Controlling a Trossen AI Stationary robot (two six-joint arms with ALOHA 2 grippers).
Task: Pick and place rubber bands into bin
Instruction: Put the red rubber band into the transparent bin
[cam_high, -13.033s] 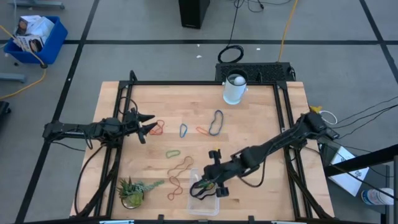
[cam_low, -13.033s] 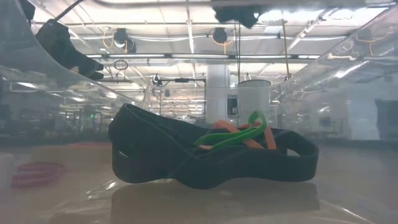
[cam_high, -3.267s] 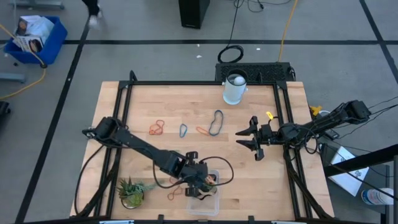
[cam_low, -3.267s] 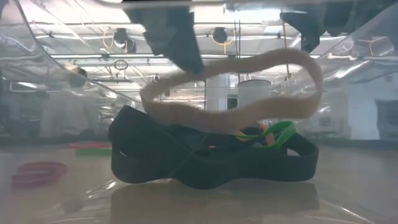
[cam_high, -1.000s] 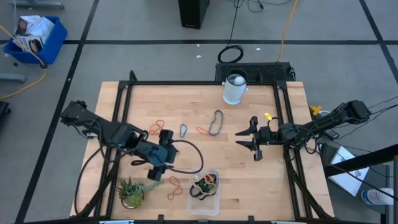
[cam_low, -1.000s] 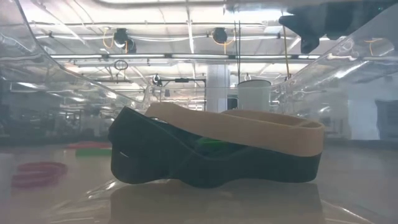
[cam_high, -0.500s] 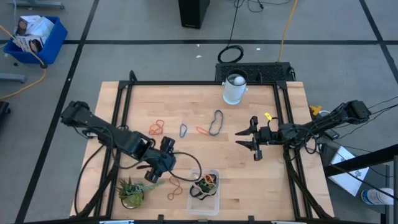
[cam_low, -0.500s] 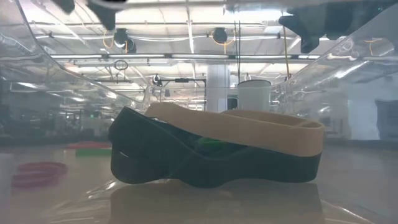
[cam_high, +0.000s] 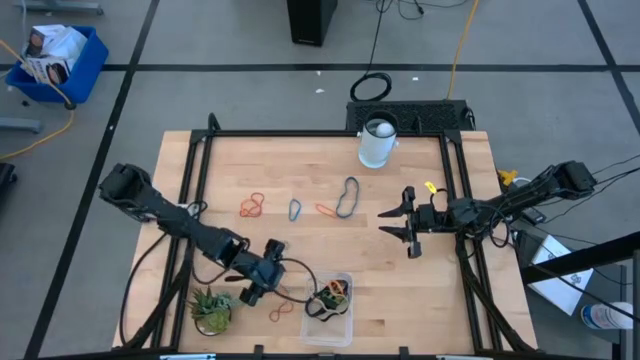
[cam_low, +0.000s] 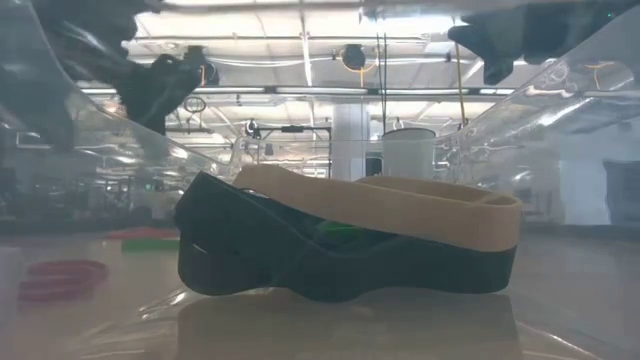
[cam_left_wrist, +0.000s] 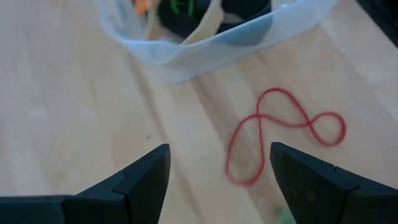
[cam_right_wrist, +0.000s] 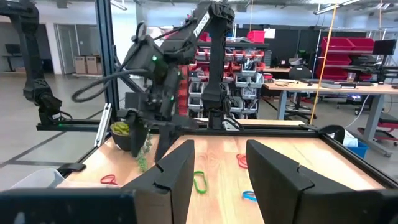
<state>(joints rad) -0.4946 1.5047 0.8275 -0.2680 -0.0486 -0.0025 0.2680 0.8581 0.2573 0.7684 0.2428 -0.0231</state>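
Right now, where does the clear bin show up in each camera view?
High view: bin at the table's near edge, centre.
Low view: its clear walls fill the frame; the camera looks through it.
Left wrist view: a corner, beyond the left tool.
Right wrist view: cannot tell.
Shared landmark: the tan band inside.
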